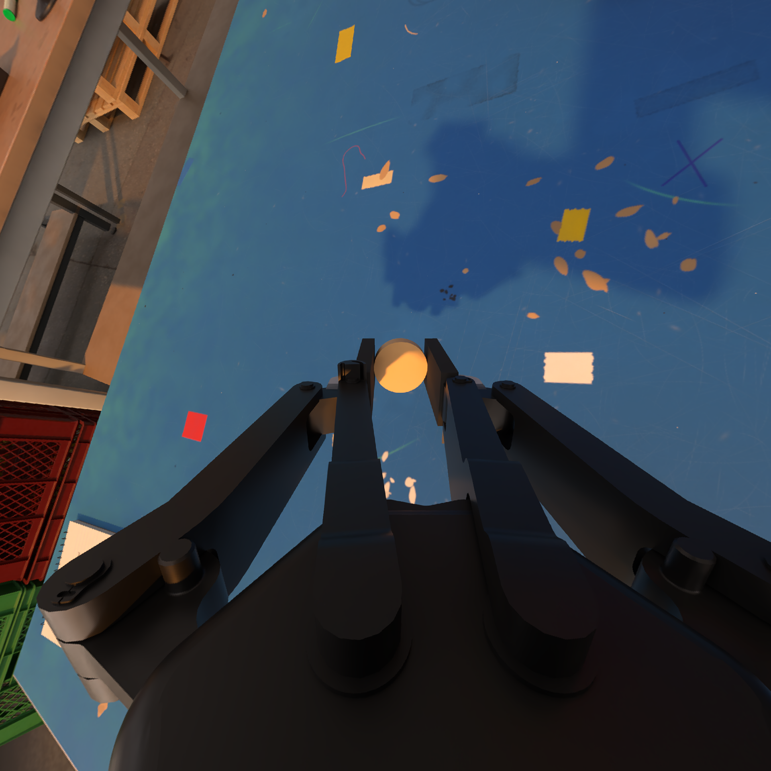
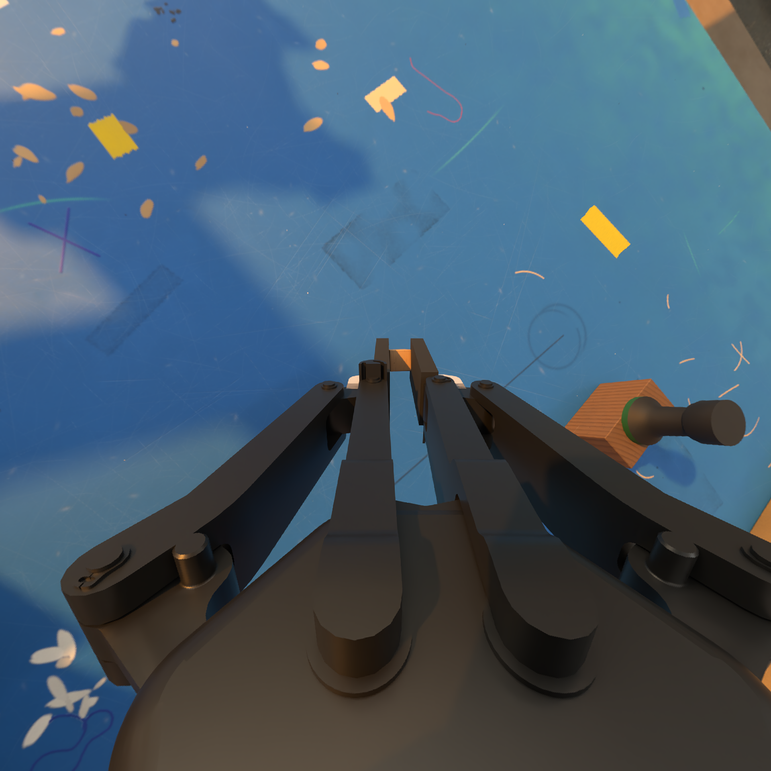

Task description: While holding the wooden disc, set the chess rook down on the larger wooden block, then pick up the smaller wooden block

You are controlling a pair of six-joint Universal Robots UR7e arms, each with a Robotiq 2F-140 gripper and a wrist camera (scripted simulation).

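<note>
In the left wrist view my left gripper [image 1: 399,350] is shut on the wooden disc [image 1: 400,367], a pale round piece held between the fingertips above the blue table. In the right wrist view my right gripper [image 2: 399,350] is shut on the smaller wooden block [image 2: 400,359], a small tan piece between the fingertips, lifted above the table. The dark chess rook [image 2: 684,421] with a green base stands on the larger wooden block [image 2: 605,417] at the right, beside my right gripper's outer link.
The blue table [image 1: 292,271] carries flat tape patches, wood flakes and pen marks. Its edge runs along the left in the left wrist view, with red [image 1: 37,492] and green crates [image 1: 12,651] and a wooden pallet [image 1: 125,75] beyond. In the right wrist view the table edge [image 2: 742,37] is at the top right.
</note>
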